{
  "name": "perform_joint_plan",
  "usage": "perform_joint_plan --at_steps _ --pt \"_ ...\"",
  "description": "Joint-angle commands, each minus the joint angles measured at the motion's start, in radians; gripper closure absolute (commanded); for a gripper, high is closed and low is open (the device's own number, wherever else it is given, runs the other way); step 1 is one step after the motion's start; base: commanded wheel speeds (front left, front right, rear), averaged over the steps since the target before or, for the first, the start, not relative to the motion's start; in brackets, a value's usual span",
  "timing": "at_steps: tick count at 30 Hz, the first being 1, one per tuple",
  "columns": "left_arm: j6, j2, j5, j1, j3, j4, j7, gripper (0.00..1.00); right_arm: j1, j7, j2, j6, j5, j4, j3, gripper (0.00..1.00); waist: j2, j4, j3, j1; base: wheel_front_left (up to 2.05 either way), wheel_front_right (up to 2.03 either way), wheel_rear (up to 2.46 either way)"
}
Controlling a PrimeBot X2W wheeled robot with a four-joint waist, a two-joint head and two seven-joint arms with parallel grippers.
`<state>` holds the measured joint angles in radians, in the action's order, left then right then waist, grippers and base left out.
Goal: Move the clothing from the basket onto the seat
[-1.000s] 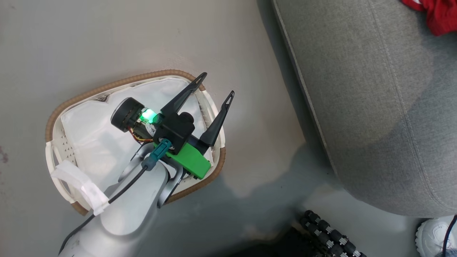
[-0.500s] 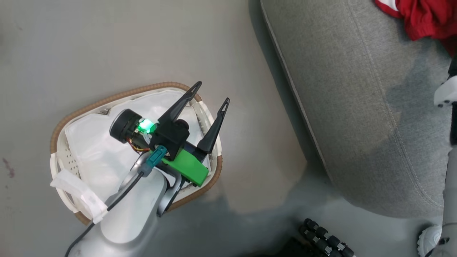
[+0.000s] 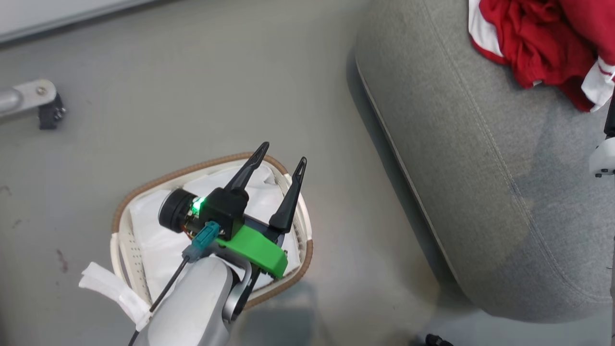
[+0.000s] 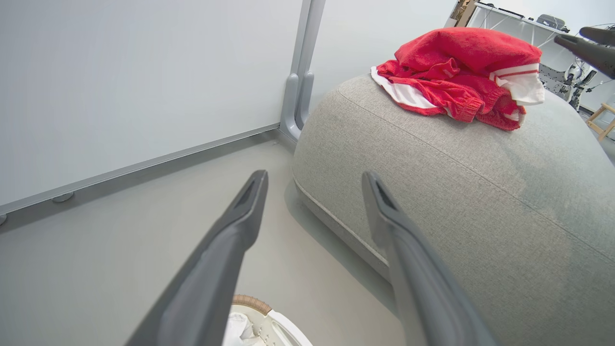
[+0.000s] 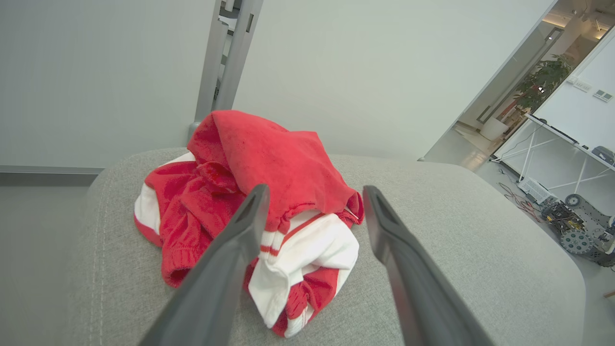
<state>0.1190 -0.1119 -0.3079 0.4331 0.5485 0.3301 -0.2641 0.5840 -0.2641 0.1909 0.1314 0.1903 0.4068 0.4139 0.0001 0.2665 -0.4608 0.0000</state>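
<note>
- While the left gripper hangs over the basket, its two dark fingers stand spread wide with only air between them, tips reaching past the basket's far rim.
- The basket sits on the grey floor, near the rounded corner of the seat but apart from it. Its white liner lies crumpled inside, and a white strip trails from the left arm's cable.
- The clothing — red, with white panels and stripe trim — lies bunched in one heap on top of the seat, toward its far end and well apart from the basket.
- In the right wrist view the right gripper faces that heap, fingers parted and holding nothing, with the red and white cloth showing between and beyond them.
- In the left wrist view the right gripper's fingertips show at the upper right, beside the heap and clear of it.
- A stitched seam runs the length of the seat's top, and a second line follows its lower edge.
- A green bracket sits on the left wrist behind the fingers, with a small green light glowing beside it.
- Behind the seat stand a pale wall panel and a grey post — a metal foot rests on the floor at the left of the head view.
</note>
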Motion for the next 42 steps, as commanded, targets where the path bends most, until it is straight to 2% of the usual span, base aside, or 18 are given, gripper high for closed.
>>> perform_joint_plan --at_steps 1,6,11,20,27,34,42 --pt "0.004 0.008 -0.007 -0.027 -0.013 -0.002 0.0 0.0 -0.012 0.0 0.015 -0.001 -0.002 -0.002 -0.005 0.0 -0.0001 -0.056 0.117 0.0 0.0 0.0 0.0" --pt "0.007 0.028 -0.008 -0.095 -0.086 -0.01 0.0 0.0 0.005 0.0 0.016 -0.001 -0.011 0.025 -0.063 0.0 -0.0001 -0.096 0.202 0.0 0.0 0.0 0.0" --pt "0.01 0.04 0.002 -0.151 -0.16 -0.021 0.0 0.0 0.007 0.0 -0.03 -0.001 -0.037 0.039 -0.107 0.0 -0.0001 -0.146 0.26 0.0 0.0 0.0 0.0" --pt "0.011 0.053 0.01 -0.25 -0.328 -0.052 0.0 0.0 -0.091 0.0 -0.115 -0.001 -0.103 0.016 -0.21 0.0 -0.0001 -0.261 0.318 0.0 0.0 0.0 0.0" --pt "0.012 0.059 0.006 -0.334 -0.458 -0.079 0.0 0.0 -0.225 0.0 -0.137 -0.001 -0.15 -0.043 -0.309 0.0 -0.0001 -0.32 0.343 0.0 0.0 0.0 0.0" --pt "0.012 0.061 0.0 -0.413 -0.503 -0.088 0.0 0.0 -0.36 0.0 -0.138 -0.001 -0.258 -0.112 -0.353 0.0 -0.0001 -0.332 0.378 0.0 0.0 0.0 0.0" --pt "0.006 0.061 -0.011 -0.452 -0.507 -0.091 0.0 0.0 -0.46 0.0 -0.138 -0.001 -0.309 -0.145 -0.371 0.0 -0.0001 -0.319 0.396 0.0 0.0 0.0 0.0"
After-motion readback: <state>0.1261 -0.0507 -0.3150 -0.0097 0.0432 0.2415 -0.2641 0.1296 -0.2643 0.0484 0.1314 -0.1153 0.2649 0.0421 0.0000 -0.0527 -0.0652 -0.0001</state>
